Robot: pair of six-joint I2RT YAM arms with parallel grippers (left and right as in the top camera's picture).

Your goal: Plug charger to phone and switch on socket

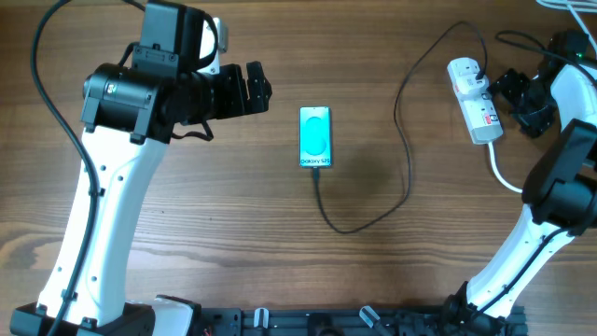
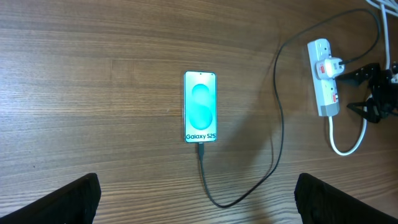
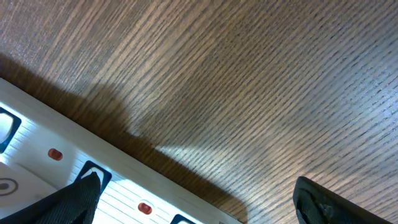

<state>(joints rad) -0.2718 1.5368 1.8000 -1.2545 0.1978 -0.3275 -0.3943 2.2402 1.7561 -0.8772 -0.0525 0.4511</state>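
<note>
Near the middle of the desk [image 1: 233, 210] lies the phone [image 1: 315, 138], flat, its cyan screen lit and the "Galaxy S25" edge turned toward the arms' bases. At that edge the charger [image 1: 407, 159] meets the phone with its small black tip. From there the thin black cable loops down, swings right and climbs to the socket [image 1: 474, 112] at the far right. The charger's white plug head [image 2: 330, 66] sits in the socket's middle outlet. Small red switches [image 3: 55, 154] show on the strip, but I cannot tell whether they are on or off. The left tool [image 1: 261, 91] hangs to the left of the phone, well apart from it, its fingers [image 2: 62, 202] spread wide and holding nothing. The right tool [image 1: 511, 101] sits just beside the socket's right edge, its fingers also parted and empty.
</note>
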